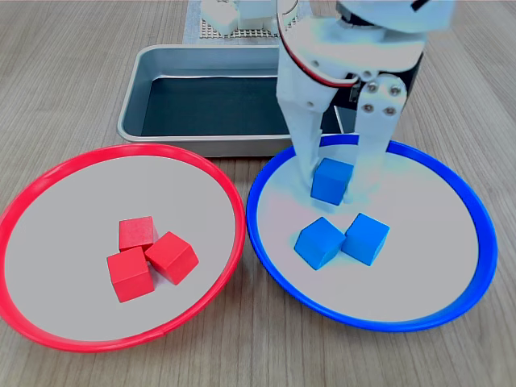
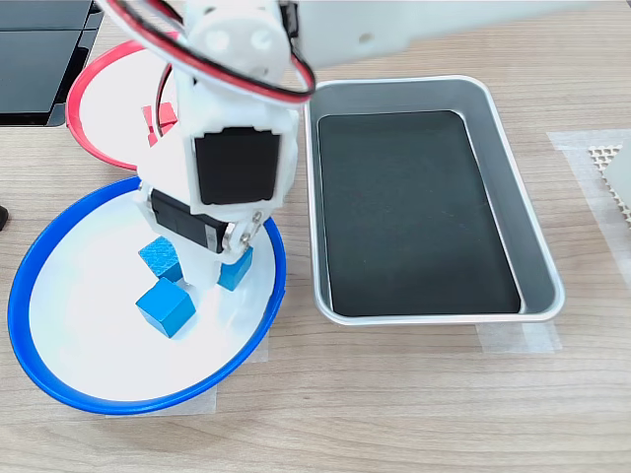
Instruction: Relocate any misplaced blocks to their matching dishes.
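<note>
First exterior view, blue cube (image 1: 331, 181) between tool (image 1: 337, 187) fingers

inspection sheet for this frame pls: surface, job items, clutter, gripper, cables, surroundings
Surface: wood-grain table, tape patches visible in the second exterior view.
Job's things: red-rimmed dish holds three red cubes; blue-rimmed dish holds three blue cubes, two resting together, third blue cube between the fingers. No cube seen in the wrong dish.
Clutter: grey metal tray, nothing in it.
Grippers: gripper down in the blue-rimmed dish, jaws around the third blue cube; grip or release cannot be told.
Cables: red, black and white wires on the arm.
Surroundings: perforated mat at the second exterior view's right edge; dark object top left.
</note>
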`<move>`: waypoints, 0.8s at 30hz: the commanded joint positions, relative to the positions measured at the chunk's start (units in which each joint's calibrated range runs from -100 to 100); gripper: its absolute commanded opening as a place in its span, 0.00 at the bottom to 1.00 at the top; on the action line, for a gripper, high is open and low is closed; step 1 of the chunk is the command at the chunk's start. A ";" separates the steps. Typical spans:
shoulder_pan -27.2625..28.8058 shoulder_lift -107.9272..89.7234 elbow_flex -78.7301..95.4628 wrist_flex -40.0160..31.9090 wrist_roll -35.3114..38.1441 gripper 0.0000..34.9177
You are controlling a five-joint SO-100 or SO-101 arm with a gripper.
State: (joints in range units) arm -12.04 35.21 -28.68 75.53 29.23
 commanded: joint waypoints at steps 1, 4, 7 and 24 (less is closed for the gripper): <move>1.07 0.23 -4.69 1.61 0.88 0.19; 1.64 0.83 -6.42 1.69 0.93 0.28; 2.20 1.00 -8.42 1.94 1.03 0.39; 1.26 -22.97 8.42 1.36 0.63 0.24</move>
State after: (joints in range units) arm -10.27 23.70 -28.22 78.30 30.11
